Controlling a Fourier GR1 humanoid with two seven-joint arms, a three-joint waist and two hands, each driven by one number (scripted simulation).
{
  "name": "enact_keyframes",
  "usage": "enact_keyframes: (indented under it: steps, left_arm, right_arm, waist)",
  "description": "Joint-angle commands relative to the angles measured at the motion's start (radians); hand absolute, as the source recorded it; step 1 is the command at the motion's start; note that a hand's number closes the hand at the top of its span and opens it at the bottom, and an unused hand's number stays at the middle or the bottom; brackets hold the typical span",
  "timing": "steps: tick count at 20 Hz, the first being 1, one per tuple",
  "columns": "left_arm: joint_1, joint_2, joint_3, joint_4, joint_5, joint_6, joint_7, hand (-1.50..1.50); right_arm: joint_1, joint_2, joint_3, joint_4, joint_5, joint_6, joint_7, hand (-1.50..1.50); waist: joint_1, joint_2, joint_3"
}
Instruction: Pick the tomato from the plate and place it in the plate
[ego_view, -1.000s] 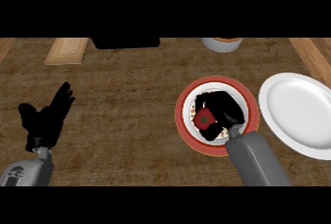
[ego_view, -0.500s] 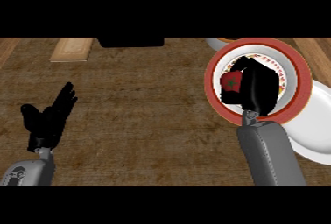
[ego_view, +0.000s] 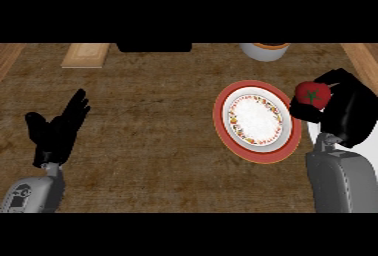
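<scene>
Single head view, steeply down onto wooden counter (ego_view: 162, 150), forearms entering from lower edge, fairly close

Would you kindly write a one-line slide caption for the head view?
Right hand holds the tomato beside the red-rimmed plate; left hand rests open at the left.

A dark brown wood-grain counter (ego_view: 155, 145) is filling nearly the whole head view. A pale wooden board (ego_view: 86, 54) is lying at its far edge on the left. A black block (ego_view: 153, 47) is sitting just right of that board, cut off by the view's top. Lighter wooden strips are running along the far left (ego_view: 6, 59) and far right (ego_view: 363, 60) edges.
</scene>
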Motion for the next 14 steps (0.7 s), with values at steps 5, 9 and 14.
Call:
enact_keyframes:
  steps: [5,9,14]
  left_arm:
    - [0.011,-0.002,0.004,0.008,-0.018,-0.021,-0.016,0.00]
    - [0.026,-0.018,0.003,-0.059,-0.006,-0.016,0.025,0.00]
    - [0.013,-0.008,0.018,0.006,-0.010,-0.034,-0.029,0.00]
  right_arm:
    - [0.052,-0.177,-0.198,0.063,-0.186,-0.012,-0.108,1.50]
    - [0.104,-0.234,-0.249,0.173,-0.247,-0.028,-0.196,1.50]
    - [0.125,-0.310,-0.312,0.345,-0.411,0.059,-0.349,1.50]
  waist:
    - [0.007,0.002,0.000]
    - [0.011,0.002,0.001]
    - [0.010,0.005,0.001]
